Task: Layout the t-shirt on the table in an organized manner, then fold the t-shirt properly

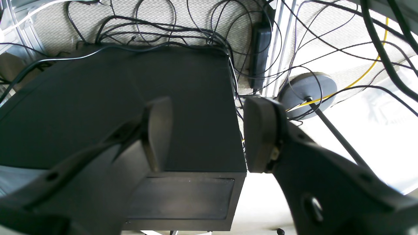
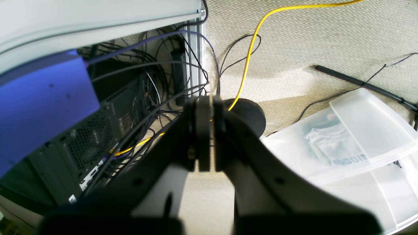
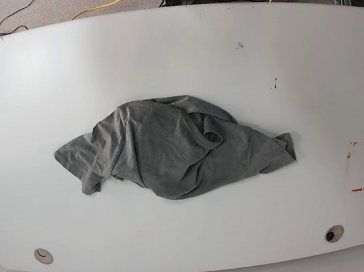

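The grey t-shirt (image 3: 170,149) lies crumpled in a heap near the middle of the white table (image 3: 171,57), its neckline showing toward the right of the heap. Only small parts of both arms show at the top edge of the base view. My left gripper (image 1: 202,137) is open, hanging over a black box beside the table, with nothing between its fingers. My right gripper (image 2: 209,130) is shut on nothing, pointing at the carpeted floor. Neither wrist view shows the t-shirt.
The table has two round holes (image 3: 43,255) (image 3: 333,233) near its front edge and a red dashed rectangle (image 3: 360,166) at the right. On the floor are tangled cables (image 1: 183,29), a black box (image 1: 130,107), a computer case (image 2: 91,137) and a clear plastic bin (image 2: 352,143).
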